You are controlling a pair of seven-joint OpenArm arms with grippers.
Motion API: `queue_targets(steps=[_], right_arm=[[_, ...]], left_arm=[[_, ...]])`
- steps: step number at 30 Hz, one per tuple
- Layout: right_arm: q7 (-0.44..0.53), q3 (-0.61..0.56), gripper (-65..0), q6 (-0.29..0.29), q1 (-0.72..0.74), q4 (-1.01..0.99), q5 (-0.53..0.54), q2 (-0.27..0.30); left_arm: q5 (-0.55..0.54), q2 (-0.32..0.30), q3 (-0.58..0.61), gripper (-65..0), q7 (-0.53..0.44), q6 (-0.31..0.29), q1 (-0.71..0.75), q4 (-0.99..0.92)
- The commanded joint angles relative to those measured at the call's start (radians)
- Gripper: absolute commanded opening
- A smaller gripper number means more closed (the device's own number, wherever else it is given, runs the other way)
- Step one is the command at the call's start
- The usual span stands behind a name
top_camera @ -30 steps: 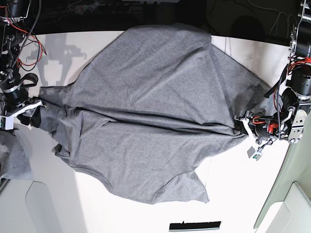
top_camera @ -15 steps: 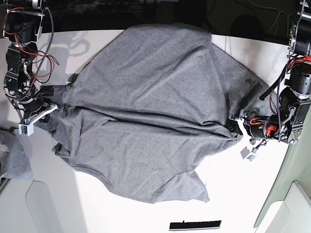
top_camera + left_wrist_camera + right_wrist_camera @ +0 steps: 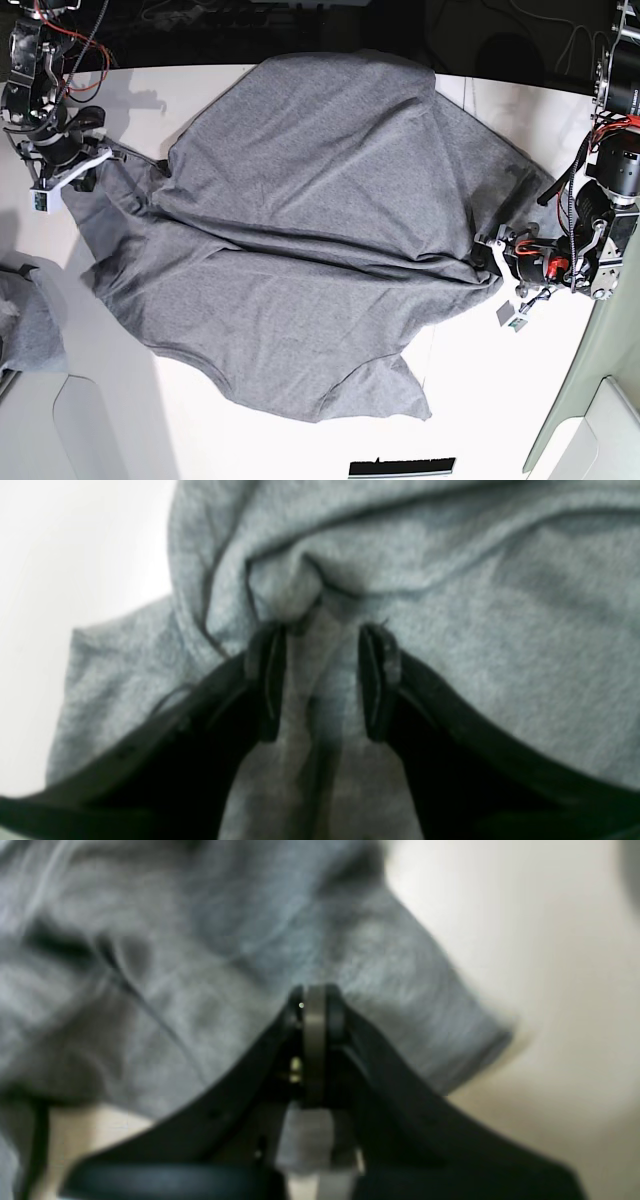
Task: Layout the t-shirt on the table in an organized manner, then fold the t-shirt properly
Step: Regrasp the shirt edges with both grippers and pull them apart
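close to the left wrist camera, the left gripper [image 3: 320, 680] has its jaws spread a little, with a bunched ridge of the t-shirt [image 3: 450, 605] running up between them; whether they press the cloth cannot be told. close to the right wrist camera, the right gripper [image 3: 315, 1010] has its jaws pressed together on a thin fold of the t-shirt [image 3: 200, 965], near a hemmed edge that lies on the pale bench [image 3: 550, 940]. from overhead, the t-shirt [image 3: 310, 230] lies spread across the middle of the white bench [image 3: 490, 400], wrinkled, with a long crease running side to side. the left gripper [image 3: 500, 255] sits at the shirt's edge on the view's right, low on the bench. the right gripper [image 3: 85, 170] holds the shirt's corner on the view's left, near the far edge. a smaller grey cloth [image 3: 25, 330] lies at the left edge, and a black strip [image 3: 400, 466] lies at the near edge.
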Motion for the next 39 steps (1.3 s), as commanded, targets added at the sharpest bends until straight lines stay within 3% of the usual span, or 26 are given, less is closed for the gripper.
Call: queue_targets(steps=[1, 5, 9, 13, 15, 21, 25, 29, 34, 39], right_arm=[[0.024, 0.019, -65.0, 0.008, -0.008, 0.05, 0.02, 0.017], [0.025, 0.064, -65.0, 0.007, -0.058, 0.142, 0.069, 0.017], [0.03, 0.082, -65.0, 0.008, -0.01, 0.161, 0.132, 0.016], [0.029, 0.075, -65.0, 0.018, 0.116, 0.139, 0.134, 0.002], [0.029, 0.059, -65.0, 0.019, 0.189, 0.105, 0.134, 0.0], [0.055, -0.069, -65.0, 0.019, 0.436, -0.131, 0.109, 0.0], [0.168, -0.2, -65.0, 0.019, 0.587, -0.345, 0.014, 0.0], [0.221, -0.326, -65.0, 0.019, 0.697, -0.55, -0.098, 0.0], [0.262, -0.426, -65.0, 0.019, 0.728, -0.685, -0.197, 0.006], [0.262, -0.435, -65.0, 0.023, 0.694, -0.692, -0.208, 0.039]], left_arm=[[-0.008, -0.016, -0.006, -37.9, -0.02, -0.004, -0.027, 0.013], [-0.008, -0.016, -0.006, -37.9, -0.024, -0.004, -0.027, 0.013], [-0.009, -0.017, -0.006, -37.9, -0.023, -0.011, -0.027, 0.014], [-0.111, -0.018, -0.007, -37.9, 0.011, -0.098, -0.027, 0.028], [-0.163, -0.029, -0.007, -37.9, 0.033, -0.107, -0.027, 0.053], [-0.231, -0.09, -0.007, -37.9, 0.057, -0.107, -0.026, 0.164], [-0.301, -0.109, -0.007, -37.9, 0.11, -0.107, -0.006, 0.183], [-0.312, -0.111, -0.007, -37.9, 0.115, -0.107, 0.075, 0.184], [-0.216, -0.11, -0.007, -37.9, 0.083, -0.095, 0.208, 0.182], [0.056, -0.111, -0.007, -37.9, -0.08, 0.064, 0.247, 0.157]])
